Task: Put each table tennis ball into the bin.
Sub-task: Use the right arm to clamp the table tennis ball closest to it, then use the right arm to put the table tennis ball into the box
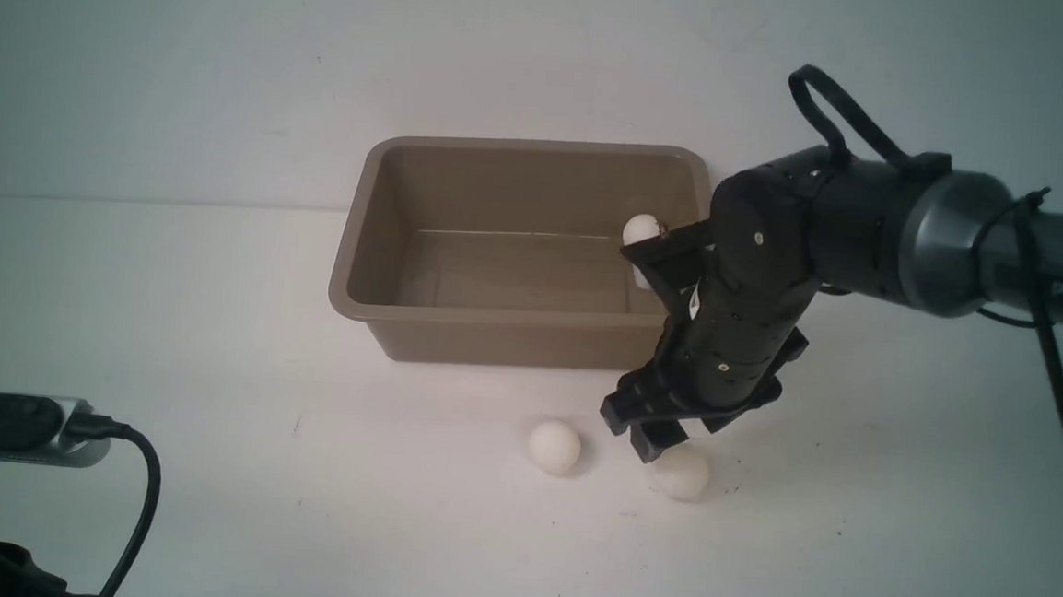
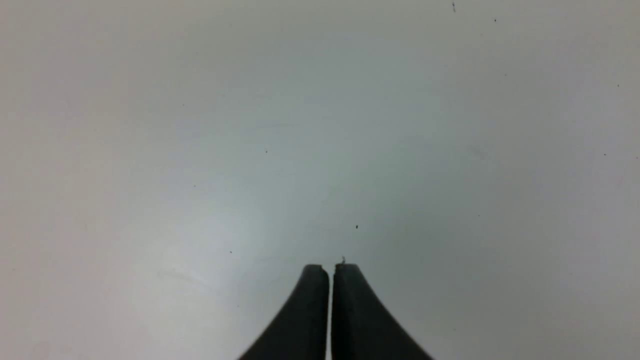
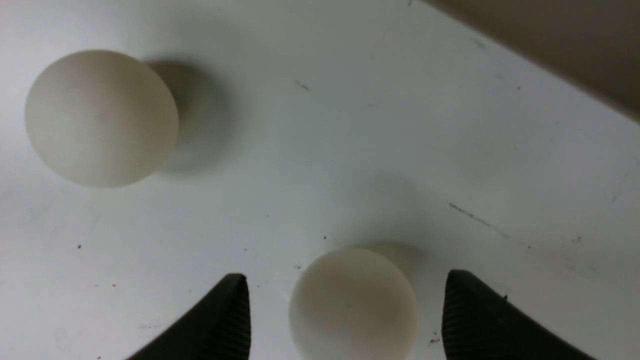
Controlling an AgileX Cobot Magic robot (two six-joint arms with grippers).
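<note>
Well to the left of the bin, the left gripper (image 2: 330,272) has its two dark fingers pressed together on nothing, over the bare white tabletop (image 2: 200,150). The rectangular grey-brown plastic bin (image 1: 493,318), with rounded corners and an out-turned rim, stands on that tabletop. One small matte white table tennis ball (image 1: 643,231) shows inside the bin near its right end wall, partly hidden by the black arm. In front of the bin's near wall, toward its right end, a second white ball (image 1: 554,447) lies free. Just right of it, a third white ball (image 1: 682,474) sits between the black fingers of the right gripper (image 3: 345,279), which stand apart on either side and do not touch it. The risk lies in the closing. The ball is light and smooth, so if one finger meets it first it will likely roll out of the gap, perhaps into the second white ball. A pinch above its middle could squirt it out against the tabletop. A weak hold might also drop it short of the bin's rim.
</note>
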